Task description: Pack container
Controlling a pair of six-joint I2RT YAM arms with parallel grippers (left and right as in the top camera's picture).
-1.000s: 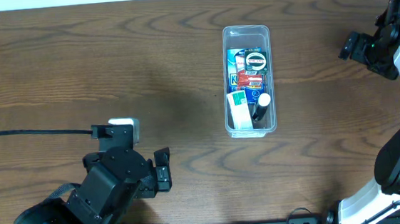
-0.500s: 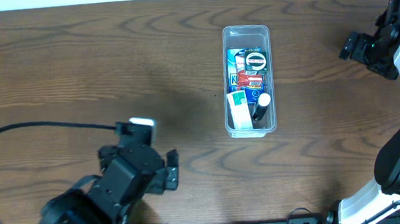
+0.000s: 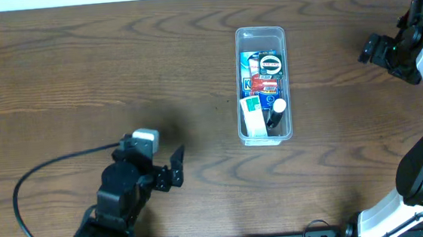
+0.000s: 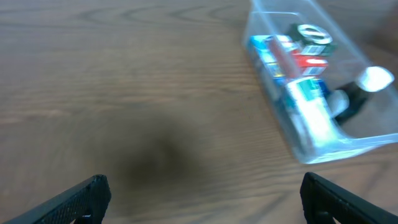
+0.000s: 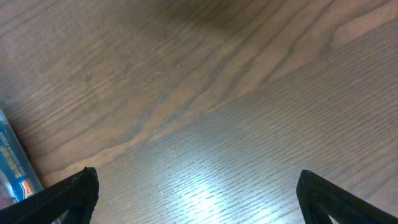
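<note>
Two arms stand at a wooden bench [image 3: 79,68], one at each side, and neither holds anything. The container [image 3: 260,39] lies right of the bench's middle, toward the far edge, with its long sides running from the far edge toward the near edge. It is a clear bin with rounded corners and sits flat on the wood.

Inside it lie several small packets [image 3: 254,81] in blue and red, packed closely. A round black-and-white item [image 3: 269,63] lies on top of them in the far half. In the near half are a white and green packet [image 3: 253,114] and, just beside it, a black tube with a white cap [image 3: 276,112].

The left end effector [image 3: 176,169] is released, its fingers spread wide with nothing between them. It hangs over bare wood at the near left, well apart from the container. In the left wrist view the container [image 4: 273,18] appears at upper right, blurred. A black cable [image 3: 41,170] loops from the left arm across the bench.

The right end effector [image 3: 372,47] is also released, with wide-spread fingers over bare wood, and hangs near the right edge, well apart from the container. A blue packet edge [image 5: 12,162] shows at the left border of the right wrist view.
</note>
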